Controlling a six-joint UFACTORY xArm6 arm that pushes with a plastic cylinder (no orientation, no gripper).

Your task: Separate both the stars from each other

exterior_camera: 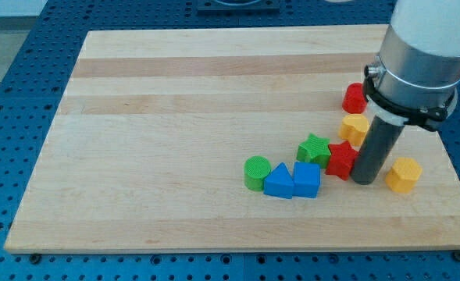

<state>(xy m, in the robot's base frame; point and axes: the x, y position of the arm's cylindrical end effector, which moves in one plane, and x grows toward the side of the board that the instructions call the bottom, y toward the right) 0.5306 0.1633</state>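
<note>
Green star (314, 148) and red star (340, 158) touching, unseparated; my tip (363, 180) just right of red; no fingers fitted.

arm body (425, 47) cut off at the view's top, rod hiding part of red star (341, 158), yellow block (355, 127) shape unclear

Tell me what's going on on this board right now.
A robot arm is pushing blocks with a rod. My tip sits against the red star on its right side. The green star touches the red one on its left, so the stars are not yet separated. Other blocks lie close around them.
</note>
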